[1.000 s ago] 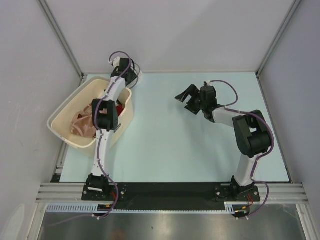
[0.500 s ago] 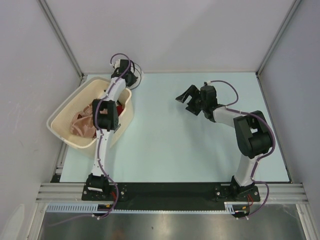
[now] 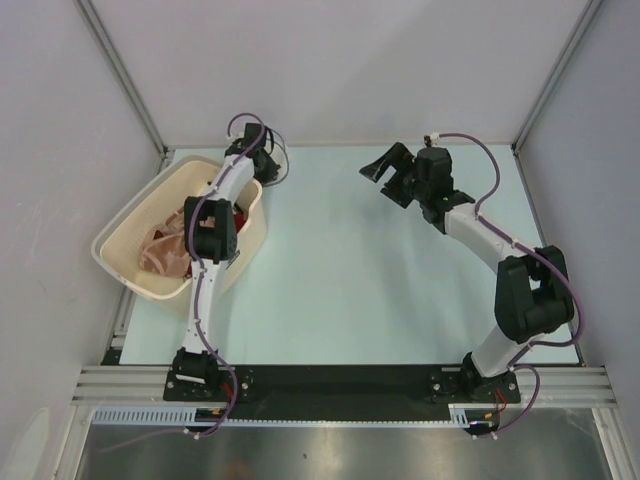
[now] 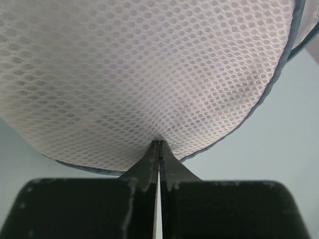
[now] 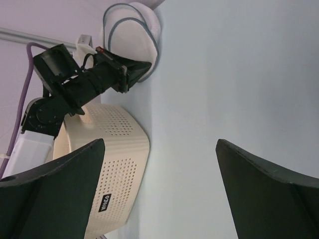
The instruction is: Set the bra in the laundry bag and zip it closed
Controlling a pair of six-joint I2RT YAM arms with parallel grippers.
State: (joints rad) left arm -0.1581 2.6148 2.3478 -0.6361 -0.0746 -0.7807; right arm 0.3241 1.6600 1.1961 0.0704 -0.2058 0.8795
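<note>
The laundry bag (image 4: 149, 64), a white mesh dome with a thin dark rim, lies at the table's back left (image 3: 279, 160), just behind the basket. My left gripper (image 4: 158, 144) reaches over the basket and is shut with its tips pinching the bag's mesh near the rim. The right wrist view shows that gripper (image 5: 142, 67) pressed against the bag (image 5: 134, 25). The salmon-pink bra (image 3: 160, 250) lies crumpled in the cream basket (image 3: 120, 262). My right gripper (image 3: 388, 175) hovers open over the back middle of the table, holding nothing, facing the bag.
A bright red garment (image 3: 240, 215) lies in the basket beside the bra, partly under my left arm. The perforated basket wall (image 5: 114, 164) stands close to the bag. Grey side walls and metal posts enclose the pale table (image 3: 350, 270).
My left gripper has shut on the bag's mesh. My right arm has lifted its open gripper higher above the table.
</note>
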